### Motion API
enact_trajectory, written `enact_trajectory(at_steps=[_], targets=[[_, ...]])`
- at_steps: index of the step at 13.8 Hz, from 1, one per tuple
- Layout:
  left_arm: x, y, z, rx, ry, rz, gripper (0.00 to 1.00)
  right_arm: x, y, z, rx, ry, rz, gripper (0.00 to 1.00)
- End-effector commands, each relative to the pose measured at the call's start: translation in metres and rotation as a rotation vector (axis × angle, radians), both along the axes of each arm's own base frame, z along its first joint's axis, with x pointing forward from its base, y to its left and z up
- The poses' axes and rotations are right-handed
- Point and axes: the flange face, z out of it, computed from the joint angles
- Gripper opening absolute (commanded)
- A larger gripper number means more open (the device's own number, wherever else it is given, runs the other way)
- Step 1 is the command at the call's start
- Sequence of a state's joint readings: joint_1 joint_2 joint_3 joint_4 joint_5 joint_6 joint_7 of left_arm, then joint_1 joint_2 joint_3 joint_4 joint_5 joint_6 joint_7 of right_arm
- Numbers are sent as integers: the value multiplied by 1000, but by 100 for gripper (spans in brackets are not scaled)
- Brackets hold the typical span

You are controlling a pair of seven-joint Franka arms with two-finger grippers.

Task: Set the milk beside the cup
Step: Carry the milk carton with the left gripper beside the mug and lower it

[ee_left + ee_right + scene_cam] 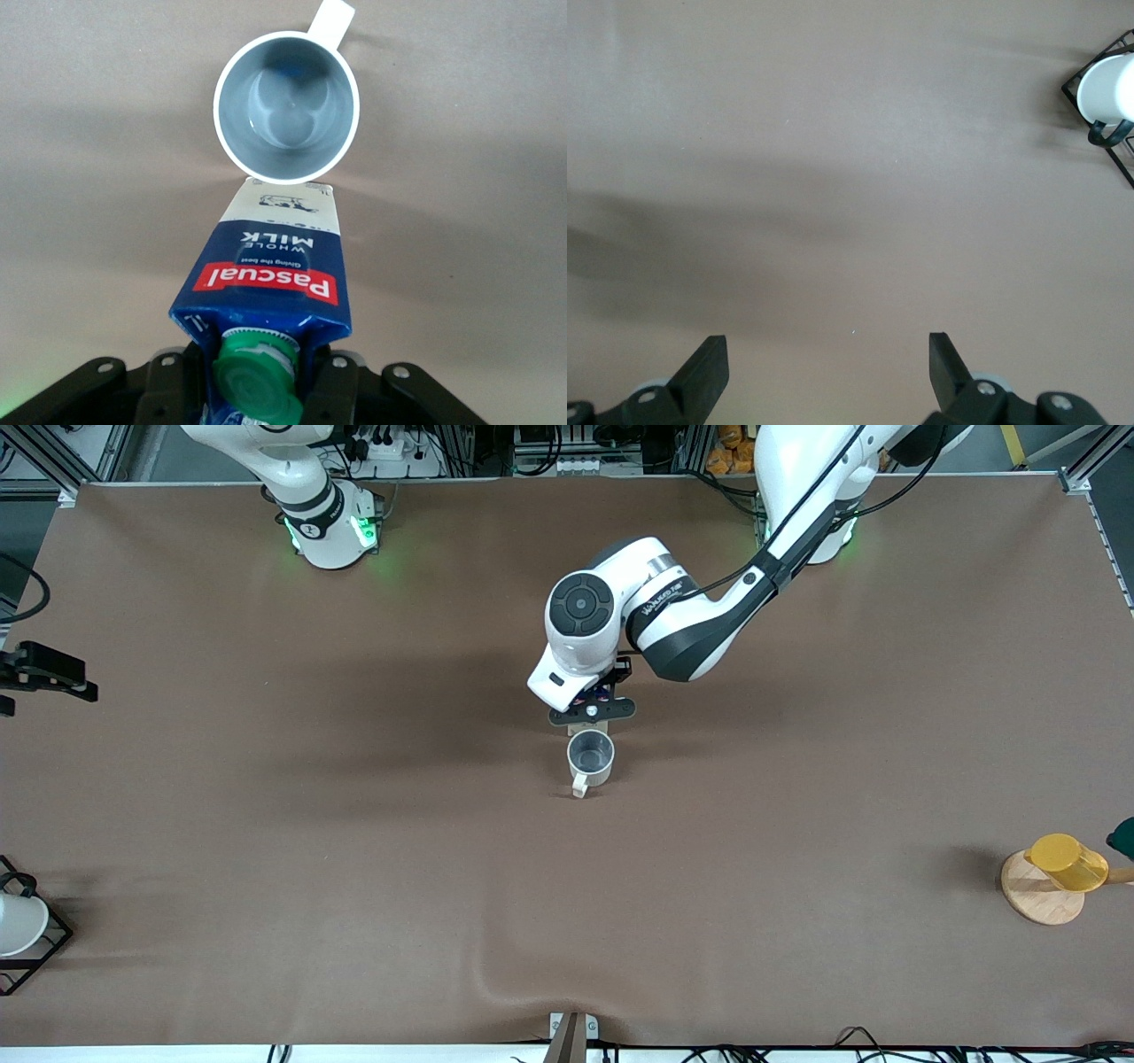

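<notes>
Beside the beige mug (287, 106), the left gripper (257, 376) pinches the dark blue milk carton (270, 266); the right gripper (828, 372) waits, fingers spread.

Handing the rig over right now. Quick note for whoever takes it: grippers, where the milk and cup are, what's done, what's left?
Left gripper: shut on the milk, carton right beside the cup, on the side farther from the front camera.
Right gripper: open, holds nothing, waiting over bare table.
Done: milk picked up and brought to the cup.
Left: can't tell if the carton's base touches the table; set it down if not, open the left gripper and lift clear without bumping the cup.
</notes>
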State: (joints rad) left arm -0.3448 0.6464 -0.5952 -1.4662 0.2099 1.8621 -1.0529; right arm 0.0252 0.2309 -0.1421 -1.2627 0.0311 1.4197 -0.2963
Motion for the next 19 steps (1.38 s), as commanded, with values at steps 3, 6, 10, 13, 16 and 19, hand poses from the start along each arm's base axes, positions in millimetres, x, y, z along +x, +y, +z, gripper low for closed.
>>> enact_trajectory(at_steps=[3,6,10,13,16,19], targets=[[12,2,-3,0,-27,-7,43,-19,2,20,16,-58,2,100],[14,1,-3,-13,-37,-1,60,-43,-3,-4,28,-132,-1,100],[14,1,7,-21,-53,6,100,-45,-8,-6,29,-131,-9,100],[18,10,52,-34,-111,23,100,-43,-6,-4,23,-135,-13,100],[39,71,143,-10,-195,110,100,-42,-2,2,13,-143,-11,100],[55,148,227,12,-295,170,100,-42,9,3,-16,-143,3,100]])
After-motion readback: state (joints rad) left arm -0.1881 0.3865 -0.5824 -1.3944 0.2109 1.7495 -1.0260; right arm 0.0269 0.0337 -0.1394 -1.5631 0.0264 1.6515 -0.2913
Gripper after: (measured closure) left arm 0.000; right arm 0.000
